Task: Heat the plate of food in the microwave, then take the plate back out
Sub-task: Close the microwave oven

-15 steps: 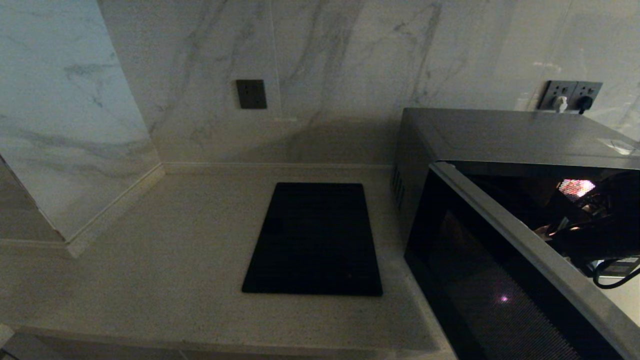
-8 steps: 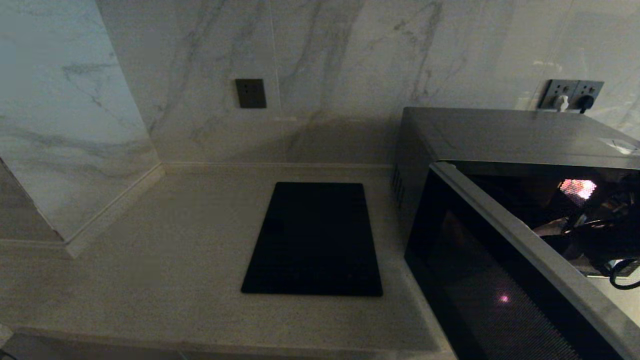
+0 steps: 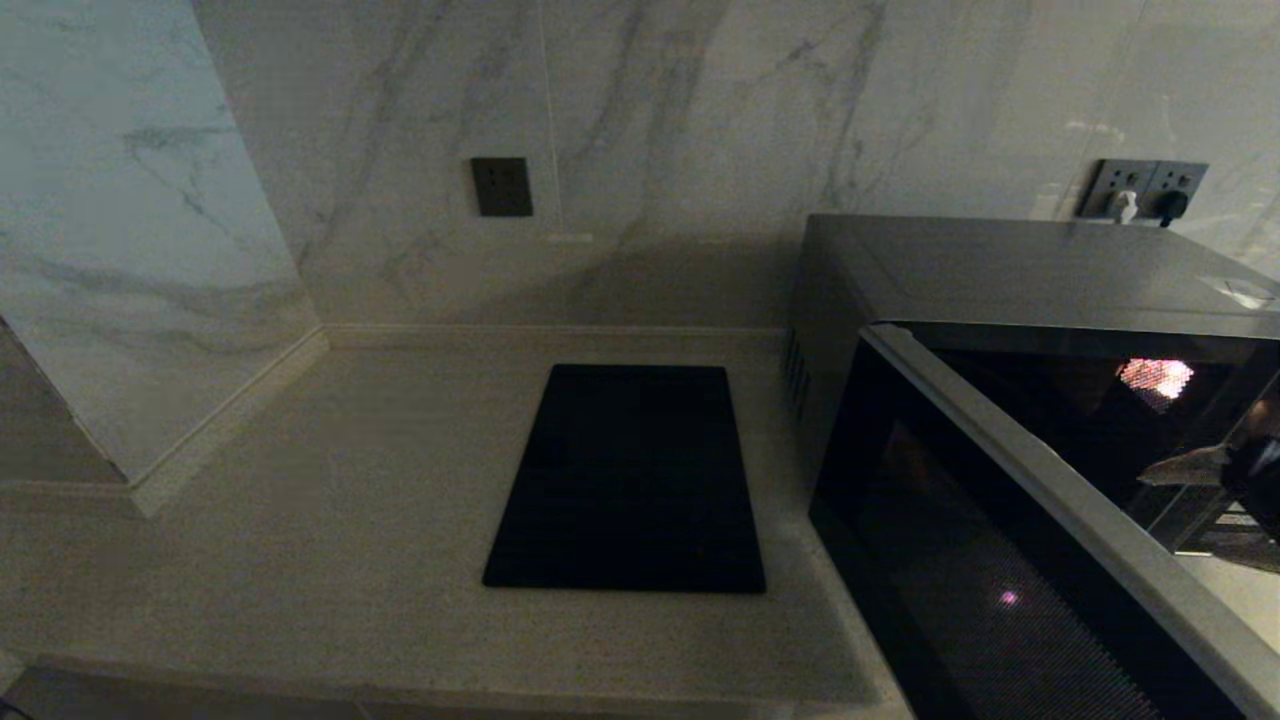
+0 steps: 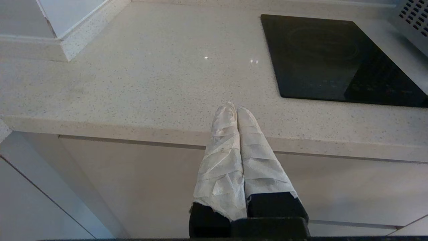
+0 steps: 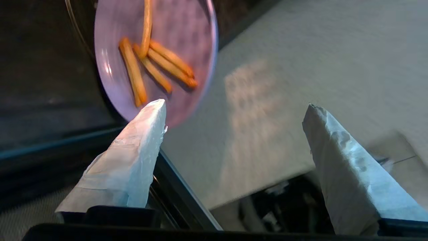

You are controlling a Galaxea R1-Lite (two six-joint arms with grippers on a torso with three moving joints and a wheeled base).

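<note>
The dark grey microwave (image 3: 1000, 270) stands at the right of the counter with its black glass door (image 3: 950, 560) swung open. In the right wrist view the lilac plate of food (image 5: 174, 36), with orange sticks on it, lies by the oven's dark inside (image 5: 40, 83); what it rests on I cannot tell. My right gripper (image 5: 234, 105) is open and holds nothing, one fingertip (image 5: 150, 117) just short of the plate's rim. In the head view that arm shows only at the far right edge (image 3: 1255, 470). My left gripper (image 4: 234, 108) is shut and empty, parked over the counter's front edge.
A flat black slab (image 3: 630, 480) lies on the speckled counter (image 3: 350, 500) left of the microwave, also in the left wrist view (image 4: 334, 60). Marble walls close the back and left. Wall sockets (image 3: 1140, 190) sit behind the oven. The open door juts toward me.
My right arm has drawn back to the right, out of the microwave's opening, and now only its edge shows in the head view. The plate stays behind, out of the fingers.
</note>
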